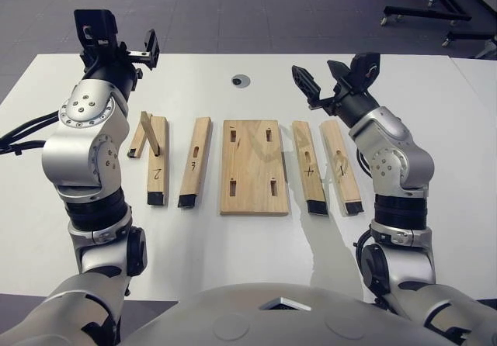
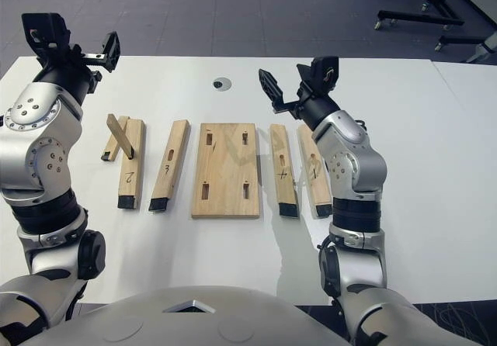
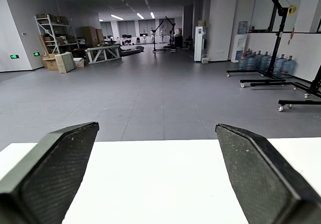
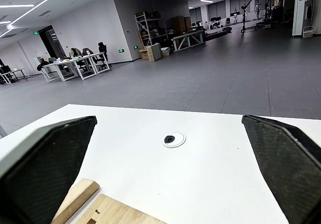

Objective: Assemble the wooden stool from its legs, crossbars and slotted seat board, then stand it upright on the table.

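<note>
1. Left gripper (image 1: 124, 42): fingers spread wide, empty, raised over the worktop (image 1: 435, 129) near its far-left corner.
2. Right gripper (image 1: 332, 78): wide apart, empty, above the far ends of the right legs (image 1: 308, 167).
3. Slotted seat board (image 1: 253, 167): flat mid-worktop, 2 left legs (image 1: 195, 162) and 2 right legs beside it.
4. Crossbars (image 1: 146, 135): one standing in the leftmost leg's slot, the other lying beside that leg.

1. Seat board (image 1: 253, 167) — pale wood, four slots, laid flat mid-table.
2. Black-tipped legs laid flat either side: outer left leg (image 1: 158, 164), inner left leg (image 1: 195, 162), inner right leg (image 1: 309, 167), outer right leg (image 1: 341, 165).
3. Crossbars (image 1: 147, 135) — thin sticks, splayed at the outer left leg's far end, one standing in its slot.
</note>
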